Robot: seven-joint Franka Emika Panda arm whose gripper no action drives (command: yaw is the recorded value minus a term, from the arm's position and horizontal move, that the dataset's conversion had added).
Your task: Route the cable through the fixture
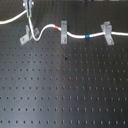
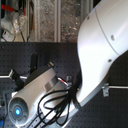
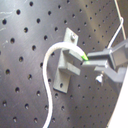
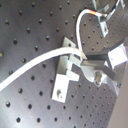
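In the first exterior view the white cable [image 1: 50,26] runs across the back of the black board. Its red band [image 1: 63,24] and blue band [image 1: 88,36] lie to the right. The fixture [image 1: 25,35], a small grey clip set diagonally, stands at the far left. My gripper [image 1: 30,22] hangs just above it, shut on the cable. Both wrist views show the cable [image 3: 47,65] arching over the fixture [image 3: 67,67] into my fingertips [image 3: 89,57]. In the second wrist view the cable [image 4: 35,62] crosses the fixture's [image 4: 65,75] top. Whether it sits between the prongs I cannot tell.
A narrow upright grey post clip [image 1: 63,34] holds the cable near the red band, and a wider grey clip [image 1: 106,32] holds it further right. In the second exterior view the white arm [image 2: 95,55] and its black hoses [image 2: 55,102] hide most of the board.
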